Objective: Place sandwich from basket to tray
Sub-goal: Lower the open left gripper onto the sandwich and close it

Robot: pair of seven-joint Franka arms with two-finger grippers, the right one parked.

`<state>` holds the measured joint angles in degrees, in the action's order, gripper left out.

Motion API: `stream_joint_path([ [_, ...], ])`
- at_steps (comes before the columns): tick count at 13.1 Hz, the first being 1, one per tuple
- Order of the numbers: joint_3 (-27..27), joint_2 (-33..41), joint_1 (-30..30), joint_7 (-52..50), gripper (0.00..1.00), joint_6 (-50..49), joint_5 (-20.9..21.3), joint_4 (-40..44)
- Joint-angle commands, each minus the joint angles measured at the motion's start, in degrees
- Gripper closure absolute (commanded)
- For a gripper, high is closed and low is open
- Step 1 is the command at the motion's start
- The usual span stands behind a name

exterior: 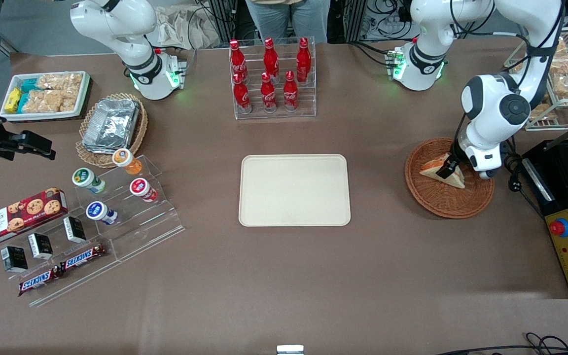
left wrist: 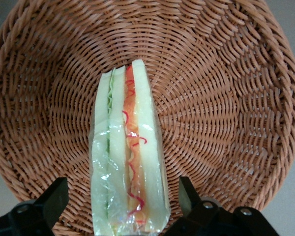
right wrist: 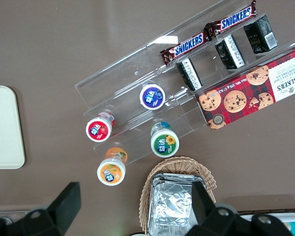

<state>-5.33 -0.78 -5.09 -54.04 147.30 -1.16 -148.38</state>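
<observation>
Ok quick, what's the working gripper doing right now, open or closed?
Gripper: open, above the basket, fingers straddling the sandwich, not yet closed on it.

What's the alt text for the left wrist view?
A plastic-wrapped sandwich lies in a reddish-brown wicker basket, cut edge up showing green and orange-red filling. The gripper is open, one finger on each side of the sandwich.

Bright even overhead light, soft shadows, glare on sandwich point(left wrist: 129, 157) wrap
</observation>
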Motion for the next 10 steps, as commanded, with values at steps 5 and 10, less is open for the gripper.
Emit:
stream_joint_path([
  [5, -0.4, -3.5, -0.4, -2.3, 0.71, 5.6, 0.5, 0.0],
  [10, -0.8, 3.9, 0.3, -1.1, 1.00, -2.8, 0.6, 1.7],
])
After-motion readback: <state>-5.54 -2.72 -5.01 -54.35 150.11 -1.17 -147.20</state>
